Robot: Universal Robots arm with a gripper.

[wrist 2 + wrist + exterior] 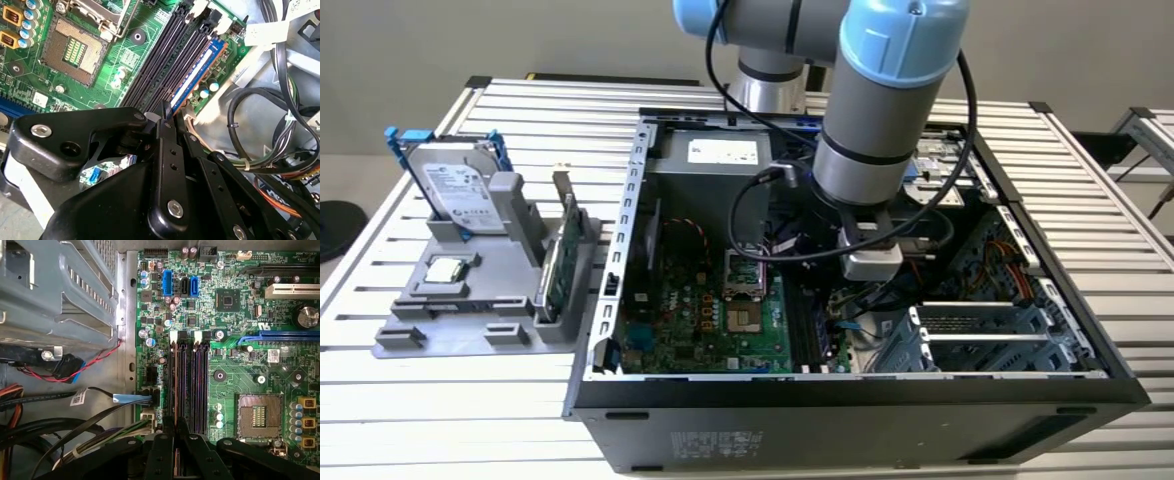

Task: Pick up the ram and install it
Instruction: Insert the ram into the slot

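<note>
Slatted metal tabletop (480, 400) fills the scene, with an open computer case (854, 400) lying on it and a grey parts stand (467, 310) just beside the case on the exterior view's left. On the stand sit a hard drive (454, 190), upright, a small square processor chip (447, 270), and a green card (560, 260) standing on edge. Inside the case lies the green motherboard (707, 320), its empty processor socket (262, 415) open to view in both wrist views. The robot arm (881, 100) reaches down into the middle of the case, over the row of dark memory slots (200, 385). In the second wrist view, the ram (197, 72) stands on edge in the outermost slot, the one nearest the board's edge and the bundle of cables (260, 140), with the white latches (225, 24) at its far end. The gripper (167, 112) has its black fingers (167, 165) drawn narrowly together, pinching the ram's near end. The neighbouring slots beside it are bare.
</note>
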